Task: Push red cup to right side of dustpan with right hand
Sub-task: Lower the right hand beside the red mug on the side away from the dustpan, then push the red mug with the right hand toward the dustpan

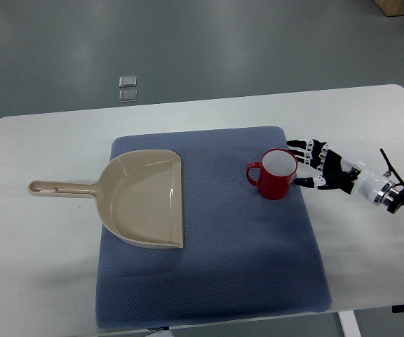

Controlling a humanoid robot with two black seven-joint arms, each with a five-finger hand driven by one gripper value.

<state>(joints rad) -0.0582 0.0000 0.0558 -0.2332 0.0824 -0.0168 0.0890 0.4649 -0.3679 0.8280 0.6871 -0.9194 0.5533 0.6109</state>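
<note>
Blue-grey matting (258, 260) covers the middle of a white table (41, 246), and both task things stand on it. The red cup (275, 175) sits upright on the mat's right half, its white inside showing and its handle pointing left toward the dustpan (142, 199). It is already to the right of the dustpan, with a clear strip of bare mat between the cup handle and the pan's straight open lip, which faces right. The pan is beige; its body lies on the mat's left part, while its long handle runs left off the mat edge onto the bare tabletop.

The right hand (322, 168) comes in from the right edge, low over the table, its black-and-white fingers (301, 149) spread wide and holding nothing. The fingertips reach the cup's right side; whether they actually touch the wall or sit just beside it I cannot tell. The hand lies over the mat's right edge, and the forearm crosses bare white table behind it.

Open room: a narrow band of mat to the right of the cup before the mat edge, then a band of table before the table's right rim. Near the cup, toward the near edge, a broad stretch of mat lies free. Far of the cup, a shorter stretch of mat runs up to the mat's far edge, then bare table.

Beyond the table's far edge, two small pale squares (128, 88) lie on the grey floor.
</note>
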